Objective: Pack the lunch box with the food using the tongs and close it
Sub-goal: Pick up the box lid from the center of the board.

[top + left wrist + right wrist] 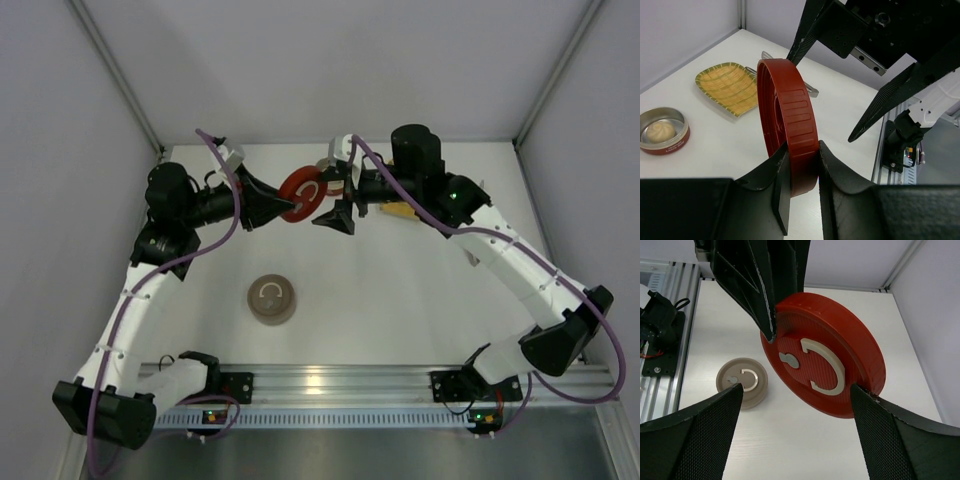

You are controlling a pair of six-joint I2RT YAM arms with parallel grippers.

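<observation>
Only the left fingers [781, 192] hold the red lid [790, 125], pinching its rim; the right fingers [695, 435] stand wide. That thin pinch may let it twist loose.

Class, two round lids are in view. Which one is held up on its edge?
The red lid, gripped upright by the left gripper; the beige lid lies flat on the table.

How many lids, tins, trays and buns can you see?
lids: 2, a red lid and a beige lid
tin: 1
tray: 1
bun: 1
total: 5
</observation>
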